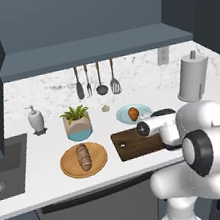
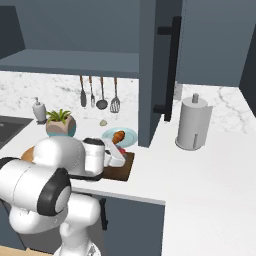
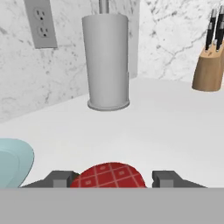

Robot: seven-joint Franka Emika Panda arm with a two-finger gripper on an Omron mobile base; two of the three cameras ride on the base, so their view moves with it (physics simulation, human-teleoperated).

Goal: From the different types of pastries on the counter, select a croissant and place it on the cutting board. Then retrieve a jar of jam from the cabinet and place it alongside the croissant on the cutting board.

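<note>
The croissant [image 1: 133, 113] [image 2: 118, 136] lies on a light-blue plate [image 1: 143, 107] [image 3: 13, 159] behind the dark cutting board [image 1: 130, 145] [image 2: 124, 172]. The dark ridged loaf [image 1: 83, 157] rests on a round tan plate on the counter [image 1: 38, 154]. My hand hovers low over the board's right part, pointing toward the back right. In the hand view my gripper [image 3: 113, 178] stands wide, and a red, white-latticed jar of jam [image 3: 109, 174] sits between the fingertips [image 3: 59, 178], with a thin gap at the right one. The cabinet shelf [image 1: 96, 48] runs above; its door [image 2: 155, 75] hangs open.
A paper towel roll [image 1: 193, 78] [image 2: 192, 125] [image 3: 107, 61] stands at the back right, and a knife block [image 3: 209, 70] beyond it. A potted plant [image 1: 77, 122], a soap dispenser [image 1: 36, 120], hanging utensils [image 1: 96, 78] and a sink [image 1: 3, 170] are to the left.
</note>
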